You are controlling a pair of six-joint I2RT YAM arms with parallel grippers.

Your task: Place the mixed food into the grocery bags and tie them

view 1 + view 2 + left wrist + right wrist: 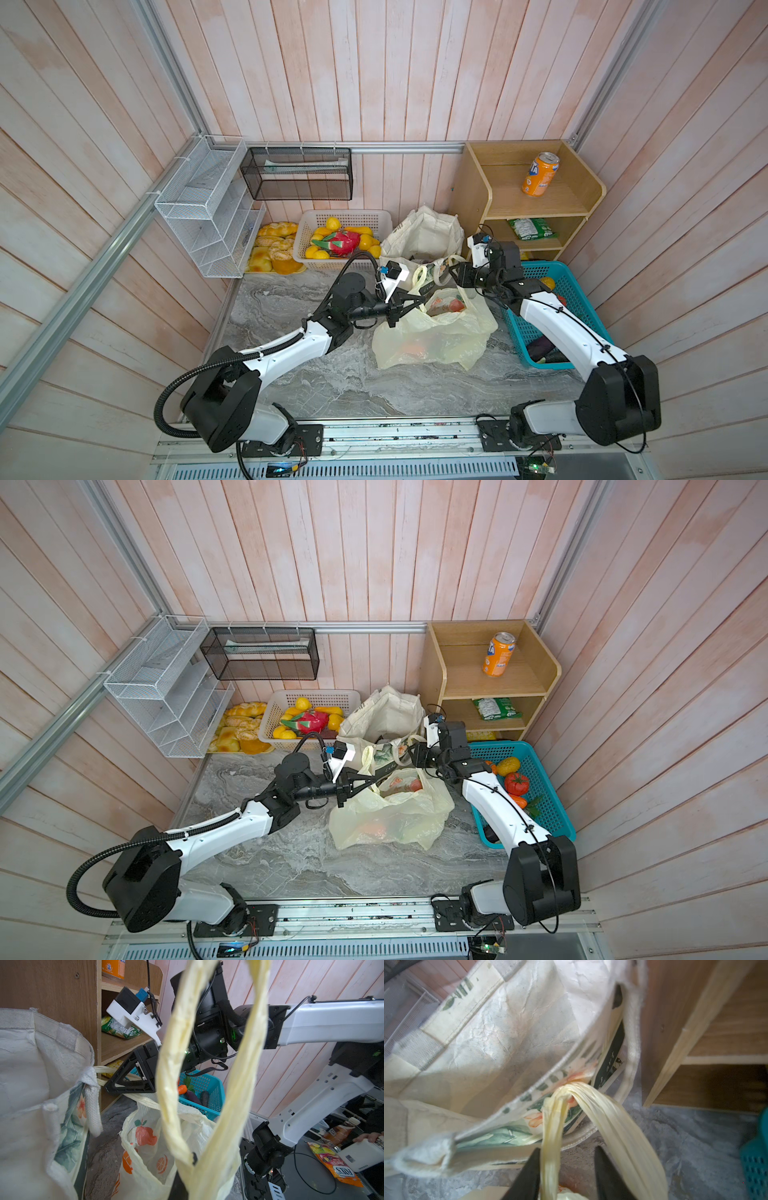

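Right wrist view, close up: one loop handle (612, 1126) of the pale-yellow plastic bag (432, 340) is stretched straight ahead of the right gripper (566, 1147). Its long axis runs away from the fingers to a bunched end at the leaf-print canvas tote (508, 1022) — touching it or just short of it, I cannot tell. The loop's thinner strand passes between the two black fingers, close against one. The jaws stand apart, so the strand is straddled, not pinched. In both top views the bag sits on the marble table (291, 332) with its mouth open and orange-red food (446, 305) showing inside. The left gripper (417, 296) is clamped tight on the bag's other handle (176, 1043), which rises as a tall loop in the left wrist view. The tote stands just behind the bag, beside a wooden shelf (478, 187); a blue basket (573, 282) lies under the right arm. By my reading, the right arm is the nearer one — it need only close across the strand, and both handles are then held for tying.
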